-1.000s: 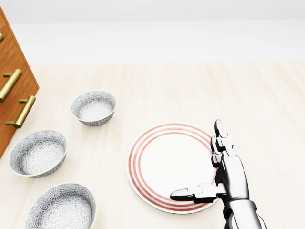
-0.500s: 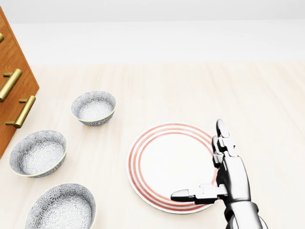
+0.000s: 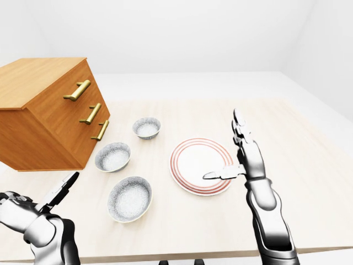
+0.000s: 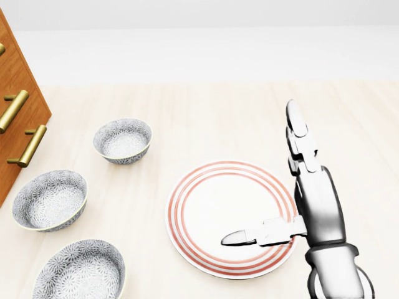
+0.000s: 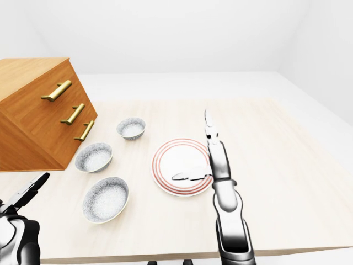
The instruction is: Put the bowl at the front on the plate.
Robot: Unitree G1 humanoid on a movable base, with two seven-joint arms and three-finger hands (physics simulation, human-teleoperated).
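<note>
My right hand (image 4: 317, 208) stands in the lower right of the head view, spread wide open with nothing in its grasp: the two long fingers (image 4: 297, 128) stretch straight toward the top of the frame, and the thumb (image 4: 249, 237) sticks out flat to the left, over the lower right part of the plate (image 4: 215, 196). Whether the thumb touches the plate I cannot tell. The plate is white with red rings round its rim, it lies flat on the pale wooden table (image 4: 206, 112), and nothing sits on it. To its left three patterned grey bowls run in a slanting row, all upright and apart from each other and from the plate: the lowest bowl (image 4: 81, 273) is in the bottom left corner of the head view, the middle bowl (image 4: 50, 200) is above it at the left, and the top bowl (image 4: 123, 141) is further up and right. A wooden drawer chest (image 3: 49, 116) with brass handles (image 3: 77, 90) fills the upper left of the left-eye view, near the middle bowl. My left hand (image 3: 27, 215) shows at the lower left of that view, fingers extended, empty, and well apart from the lowest bowl
</note>
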